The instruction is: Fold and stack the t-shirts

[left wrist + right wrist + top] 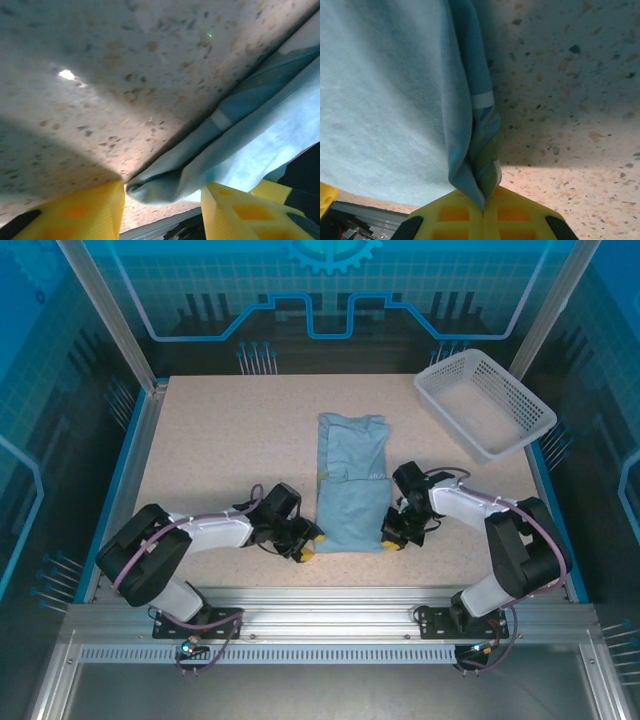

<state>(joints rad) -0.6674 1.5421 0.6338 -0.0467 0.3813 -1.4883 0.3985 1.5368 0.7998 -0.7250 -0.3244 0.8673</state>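
One t-shirt (352, 485) lies folded into a long narrow strip in the middle of the bench (220, 460), collar end pointing away from the arms and the hem end nearest them. Both arms are bent low over the near end, one at each corner.

The left gripper (305, 540) sits at the near left corner. From its wrist camera, the yellow fingers (80, 215) stand spread apart, and the rolled corner of the t-shirt (150, 192) lies on the speckled bench (100, 75) in the gap between them, not pinched.

The right gripper (393, 538) is at the near right corner. Close up, its yellow fingers (455, 215) are pressed together with the layered edge of the t-shirt (385, 100) caught between the tips, the cloth rising from the clamp across the bench (570, 75).

A white lattice basket (515, 388) stands at the far right corner, well apart from the shirt.
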